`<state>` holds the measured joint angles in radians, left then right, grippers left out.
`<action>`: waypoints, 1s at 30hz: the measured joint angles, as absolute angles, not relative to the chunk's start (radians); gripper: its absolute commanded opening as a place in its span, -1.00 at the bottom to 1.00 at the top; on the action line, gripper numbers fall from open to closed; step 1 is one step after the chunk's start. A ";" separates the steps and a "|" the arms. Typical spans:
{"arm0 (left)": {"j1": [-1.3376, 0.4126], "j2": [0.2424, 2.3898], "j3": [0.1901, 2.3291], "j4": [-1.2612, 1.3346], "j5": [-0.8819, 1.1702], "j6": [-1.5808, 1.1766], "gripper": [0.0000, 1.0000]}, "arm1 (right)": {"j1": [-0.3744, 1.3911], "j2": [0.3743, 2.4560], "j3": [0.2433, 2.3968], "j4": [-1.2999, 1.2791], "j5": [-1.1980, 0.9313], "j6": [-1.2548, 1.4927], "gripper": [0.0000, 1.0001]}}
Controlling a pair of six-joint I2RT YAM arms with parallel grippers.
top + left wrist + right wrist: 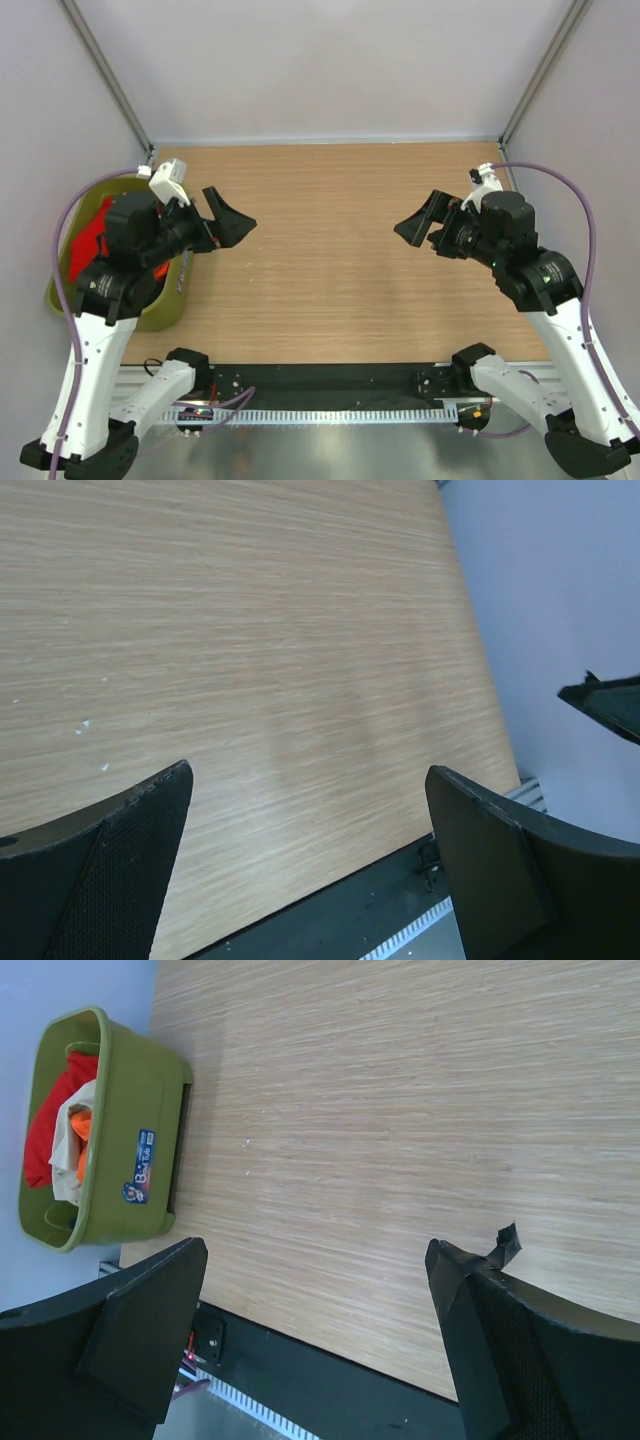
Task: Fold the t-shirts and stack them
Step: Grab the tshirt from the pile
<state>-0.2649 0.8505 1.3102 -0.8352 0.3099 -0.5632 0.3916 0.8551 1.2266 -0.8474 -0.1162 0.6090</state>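
The t-shirts lie bundled in an olive-green tub [120,1150] at the table's left edge. In the right wrist view I see a red shirt [55,1125], a beige one [68,1135] and an orange one [82,1145] in it. In the top view red cloth [88,238] shows beside my left arm. My left gripper [232,220] is open and empty above the bare wood, right of the tub [70,255]. My right gripper [418,222] is open and empty above the table's right half. The two grippers face each other. A bit of black cloth shows in the tub, below the orange shirt.
The wooden table [330,260] has grey walls at the back and sides. A black rail with the arm bases [330,380] runs along the near edge. A strip of black tape sticks up from one right fingertip [507,1243].
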 measured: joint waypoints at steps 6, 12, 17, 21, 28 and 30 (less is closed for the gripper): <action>-0.264 0.898 1.325 -0.877 0.066 -0.576 1.00 | 0.392 0.837 1.226 -0.840 -0.121 0.621 0.99; -0.149 1.089 1.499 -0.970 -0.250 -0.600 0.90 | 0.392 0.815 1.193 -0.789 -0.189 0.633 0.99; 0.181 1.246 1.535 -0.974 -0.348 -0.605 0.83 | 0.392 0.806 1.175 -0.744 -0.281 0.637 0.99; 0.335 1.338 1.452 -0.954 -0.336 -0.656 0.81 | 0.392 0.783 1.169 -0.727 -0.311 0.633 0.99; 0.369 1.402 1.210 -0.896 -0.274 -0.699 0.06 | 0.392 0.757 1.168 -0.727 -0.318 0.601 0.99; 0.369 1.425 1.208 -0.882 -0.257 -0.711 -0.62 | 0.392 0.757 1.168 -0.727 -0.317 0.590 1.00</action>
